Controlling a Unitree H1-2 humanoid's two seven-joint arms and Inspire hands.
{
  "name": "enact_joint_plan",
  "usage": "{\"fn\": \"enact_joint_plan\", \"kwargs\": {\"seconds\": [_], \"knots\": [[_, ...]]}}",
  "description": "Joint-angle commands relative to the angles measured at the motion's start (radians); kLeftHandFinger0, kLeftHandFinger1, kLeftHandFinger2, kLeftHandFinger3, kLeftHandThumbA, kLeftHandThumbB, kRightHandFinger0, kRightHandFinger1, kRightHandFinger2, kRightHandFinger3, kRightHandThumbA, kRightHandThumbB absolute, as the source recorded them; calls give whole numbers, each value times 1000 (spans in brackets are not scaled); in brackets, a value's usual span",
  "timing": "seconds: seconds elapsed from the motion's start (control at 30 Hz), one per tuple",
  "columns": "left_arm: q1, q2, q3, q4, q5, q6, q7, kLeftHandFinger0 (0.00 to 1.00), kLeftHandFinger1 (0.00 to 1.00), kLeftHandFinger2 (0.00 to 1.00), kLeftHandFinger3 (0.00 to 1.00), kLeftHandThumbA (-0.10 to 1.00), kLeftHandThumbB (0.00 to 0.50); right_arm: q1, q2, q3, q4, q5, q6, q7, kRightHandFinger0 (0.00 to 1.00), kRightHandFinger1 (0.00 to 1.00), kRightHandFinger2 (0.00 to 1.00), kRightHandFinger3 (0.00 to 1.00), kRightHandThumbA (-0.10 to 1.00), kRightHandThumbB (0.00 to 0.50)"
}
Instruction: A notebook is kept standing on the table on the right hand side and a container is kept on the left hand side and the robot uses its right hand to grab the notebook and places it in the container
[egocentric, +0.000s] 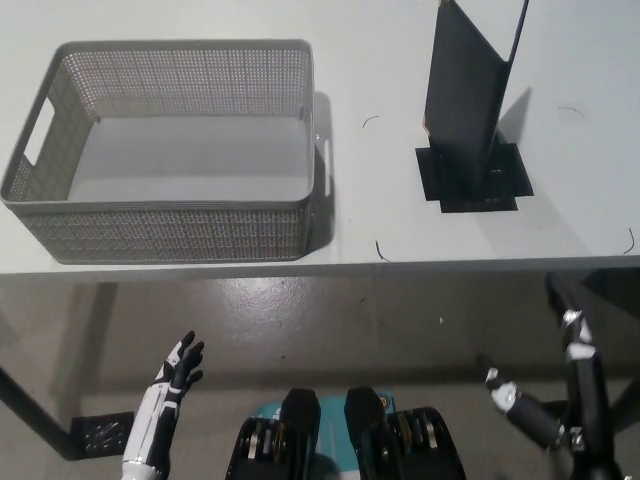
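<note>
Nearest, below the table edge: left robot hand (178, 372), white, fingers spread and empty, resting low at the left. Right robot hand (565, 385), black, low at the right, also under the table edge; holds nothing, but whether its fingers are spread or curled I cannot tell.

On the table (400, 215), right side: notebook (463, 95), dark, standing upright with covers splayed, on a black base plate (476, 177). Upright likely so its edge offers a side grasp. Left side: container (165, 150), a grey perforated basket with handle cut-outs, empty, mouth up, well apart from the notebook.

Between them bare table; nothing blocks the path. Container's near wall must be cleared on lowering.
</note>
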Motion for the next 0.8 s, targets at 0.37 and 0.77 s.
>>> {"fn": "enact_joint_plan", "kwargs": {"seconds": [0.37, 0.77], "knots": [[-13, 14, 2, -25, 13, -43, 6, 1000, 1000, 1000, 1000, 1000, 301, -422, 52, -156, -11, 24, 272, -5, 1000, 1000, 1000, 1000, 1000, 337], [12, 13, 2, -24, 21, -58, 9, 1000, 1000, 1000, 1000, 1000, 291, -813, 23, -294, 507, 213, 360, 2, 1000, 1000, 1000, 1000, 1000, 427]]}}
